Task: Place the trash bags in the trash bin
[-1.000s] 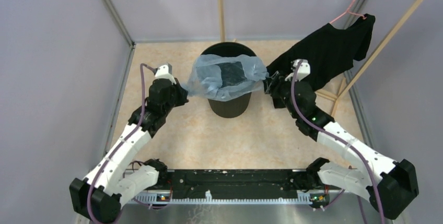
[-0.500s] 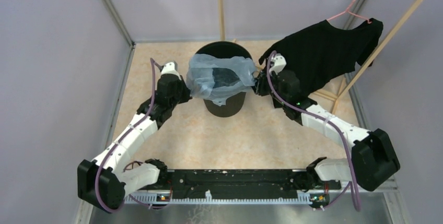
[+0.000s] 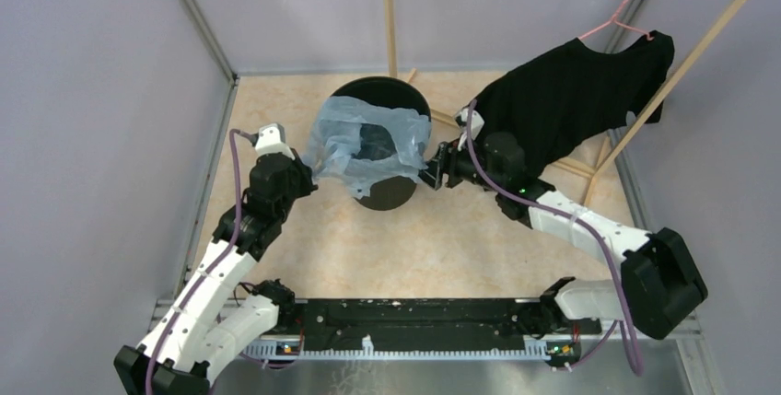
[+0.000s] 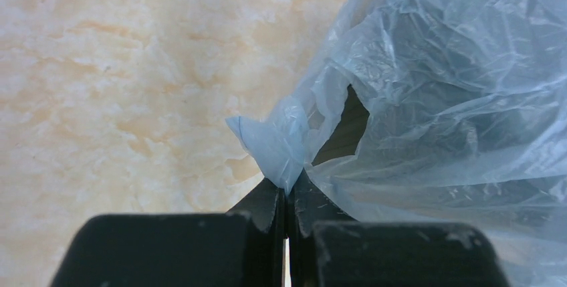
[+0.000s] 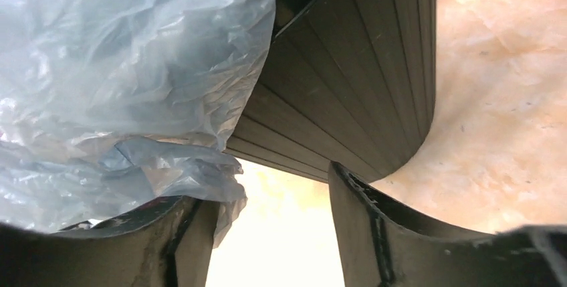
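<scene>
In the top view, compared with one second before, the trash bin (image 3: 391, 93) stands more to the left, and the trash bag (image 3: 359, 151) is still spread out between the two arms. It now hangs in loose folds over the near rim and down the front wall of the bin, so it is on the bin, not inside it. The left gripper (image 3: 311, 174) has pulled back to the left with the bag's edge, while the right gripper (image 3: 429, 177) has come low beside the bin, under the black T-shirt (image 3: 571, 100) on the wooden rack (image 3: 390, 17). I judge that the mouth of the bag has lost its right support and needs a new grip there before it can go in. In the left wrist view, the left gripper (image 4: 287, 193) is fully closed on a twisted corner of the bag (image 4: 434, 100). The film is thin, pale blue, half transparent and full of fine wrinkles, with a dark gap in it, above the beige marbled floor (image 4: 134, 66). In the right wrist view, the right gripper (image 5: 274, 213) has its fingers apart and pinches nothing. The film (image 5: 120, 66) only lies over one finger. The bin wall (image 5: 348, 86) is hard, matt black, with shallow vertical ribs.
</scene>
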{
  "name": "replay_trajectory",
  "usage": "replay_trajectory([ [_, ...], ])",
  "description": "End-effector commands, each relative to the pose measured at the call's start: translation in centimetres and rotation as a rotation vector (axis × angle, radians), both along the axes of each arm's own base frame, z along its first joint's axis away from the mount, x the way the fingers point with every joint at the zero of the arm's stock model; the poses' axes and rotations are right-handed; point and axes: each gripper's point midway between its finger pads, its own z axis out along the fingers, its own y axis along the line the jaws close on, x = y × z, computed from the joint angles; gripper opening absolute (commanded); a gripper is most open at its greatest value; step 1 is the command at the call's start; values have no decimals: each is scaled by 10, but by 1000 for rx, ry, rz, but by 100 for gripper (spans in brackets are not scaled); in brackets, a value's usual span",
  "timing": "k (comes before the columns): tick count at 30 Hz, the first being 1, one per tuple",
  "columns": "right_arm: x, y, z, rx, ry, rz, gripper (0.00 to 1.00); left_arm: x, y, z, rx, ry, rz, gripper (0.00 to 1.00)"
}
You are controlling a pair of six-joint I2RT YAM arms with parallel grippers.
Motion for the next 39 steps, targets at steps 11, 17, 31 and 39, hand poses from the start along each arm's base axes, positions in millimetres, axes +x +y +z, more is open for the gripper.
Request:
replay_trajectory([
  [11, -25, -56, 85, -380, -161, -113, 92, 3, 4, 17, 33, -35, -3, 0],
  [17, -50, -36, 131, -432, -344, -105, 98, 5, 2, 24, 33, -55, -16, 0],
  [31, 15, 5, 152, -716, -398, -352, 65, 6, 7, 47, 41, -89, 5, 0],
  [39, -10, 6, 145, -710, -443, -314, 99, 8, 13, 54, 54, -102, 43, 0],
])
